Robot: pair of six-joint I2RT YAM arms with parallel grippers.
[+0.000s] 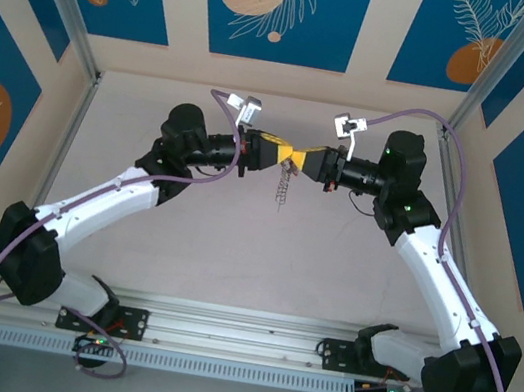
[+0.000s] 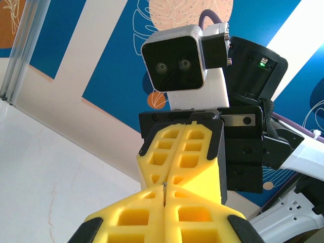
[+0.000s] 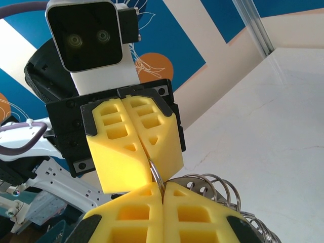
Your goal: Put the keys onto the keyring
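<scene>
Above the middle of a pale, faintly veined table [image 1: 232, 252], walled round with cream panels [image 1: 174, 64] and blue insets [image 1: 276, 1] bearing orange discs and white leaf outlines, aluminium posts [image 1: 71, 10] at the corners: left claw [image 1: 283, 150] and right claw [image 1: 303, 154] tip to tip in mid-air. Both pressed together on the keyring [image 3: 157, 174], a slim grey metal loop pinched between the yellow fingers [image 3: 136, 152]. Below the grip, clear of the table, a short string of small silvery rings [image 1: 284, 188].
</scene>
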